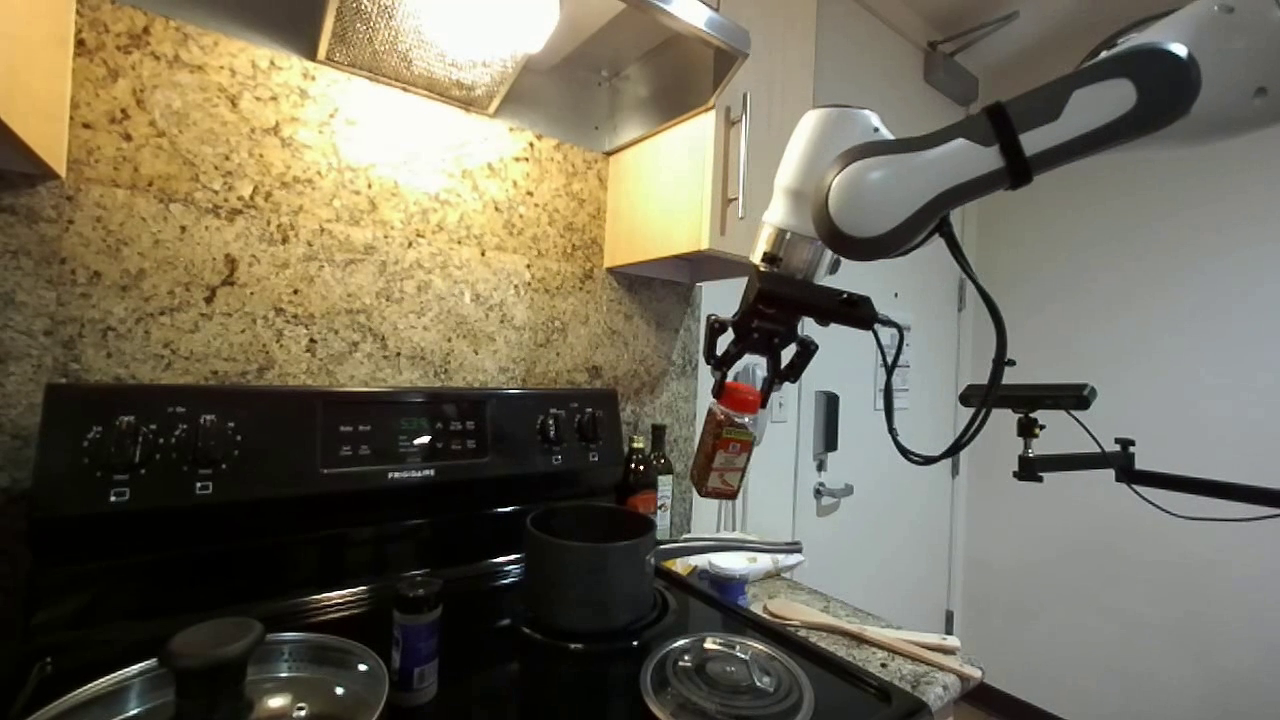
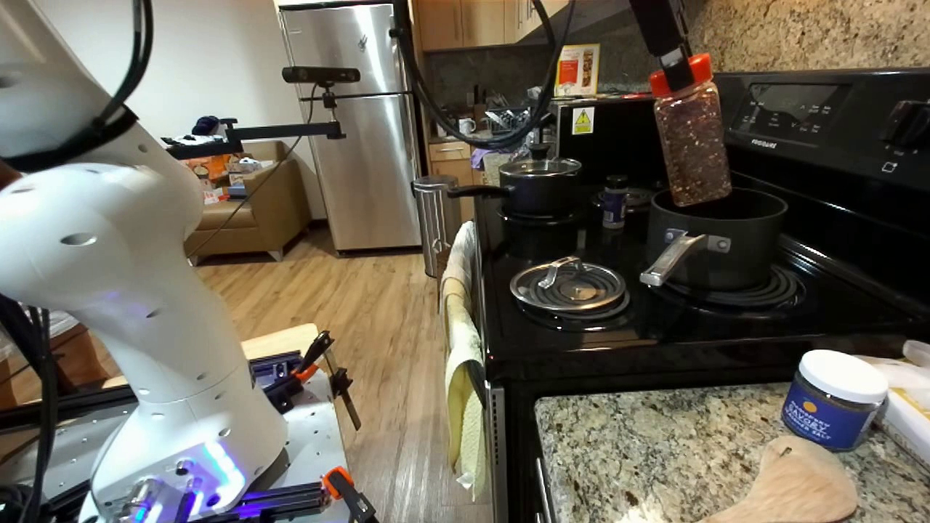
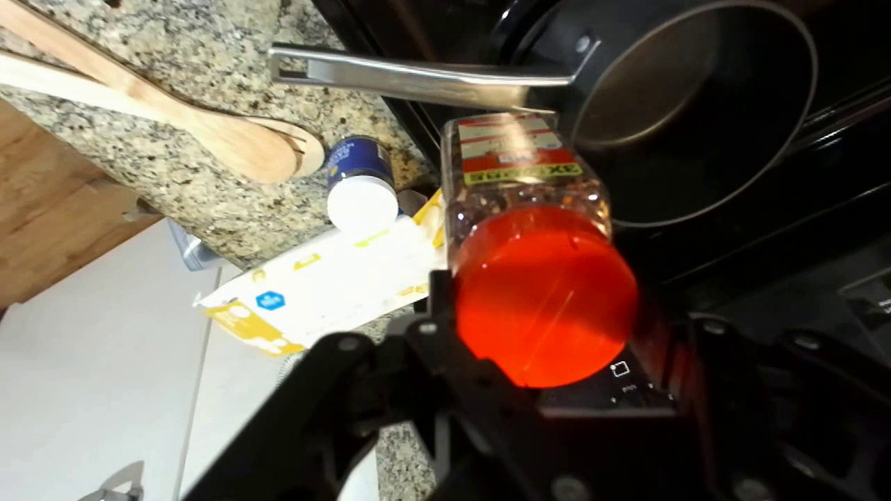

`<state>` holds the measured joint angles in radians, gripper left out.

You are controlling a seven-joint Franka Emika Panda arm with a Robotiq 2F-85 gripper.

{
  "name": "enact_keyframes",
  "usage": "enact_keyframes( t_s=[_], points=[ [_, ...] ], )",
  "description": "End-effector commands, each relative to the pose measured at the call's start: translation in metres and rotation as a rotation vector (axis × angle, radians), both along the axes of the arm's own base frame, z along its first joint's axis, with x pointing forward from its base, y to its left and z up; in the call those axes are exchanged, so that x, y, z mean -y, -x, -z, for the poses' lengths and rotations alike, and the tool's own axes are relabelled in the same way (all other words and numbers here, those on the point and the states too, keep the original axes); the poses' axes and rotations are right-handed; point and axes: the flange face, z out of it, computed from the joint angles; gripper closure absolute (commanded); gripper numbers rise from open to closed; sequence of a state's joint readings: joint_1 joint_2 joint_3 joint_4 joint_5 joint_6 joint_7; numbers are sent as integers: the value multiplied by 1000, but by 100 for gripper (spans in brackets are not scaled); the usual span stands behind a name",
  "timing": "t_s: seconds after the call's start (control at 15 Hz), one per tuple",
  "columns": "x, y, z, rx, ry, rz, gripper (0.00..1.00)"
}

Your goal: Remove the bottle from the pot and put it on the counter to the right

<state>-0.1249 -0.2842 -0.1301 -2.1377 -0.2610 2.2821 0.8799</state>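
The bottle has a red cap and a clear body with reddish-brown flakes. It shows in both exterior views point(image 1: 722, 455) point(image 2: 694, 149) and in the wrist view point(image 3: 525, 160). My gripper point(image 1: 742, 388) is shut on its red cap; the fingers also show on the cap in the wrist view point(image 3: 543, 313). The bottle hangs tilted in the air, above the pot's rim level and over the pot's handle side. The dark grey pot point(image 1: 590, 580) point(image 2: 716, 243) stands on a rear burner; its visible inside looks bare in the wrist view point(image 3: 710, 132). The granite counter point(image 2: 647, 450) point(image 3: 257, 42) adjoins the stove.
On the counter are a blue jar with white lid point(image 2: 835, 399), wooden spoons point(image 3: 230, 139) and a white-yellow packet point(image 3: 334, 285). The pot's handle point(image 1: 730, 547) sticks out towards the counter. A glass lid point(image 2: 568, 283) and dark bottles point(image 1: 640, 480) stand near. The range hood point(image 1: 640, 60) hangs above.
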Motion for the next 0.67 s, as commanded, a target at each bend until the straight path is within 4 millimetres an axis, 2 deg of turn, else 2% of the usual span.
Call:
enact_keyframes(
  t_s=[0.0,0.13,0.2,0.33,0.6],
  points=[
    [2,5,0,-2,-2,5,39],
    [0,9,0,1,-3,7,39],
    [-1,9,-1,1,-3,7,64],
    [1,9,-1,-46,-40,9,64],
    [29,40,-6,-76,-72,103,64]
  ],
)
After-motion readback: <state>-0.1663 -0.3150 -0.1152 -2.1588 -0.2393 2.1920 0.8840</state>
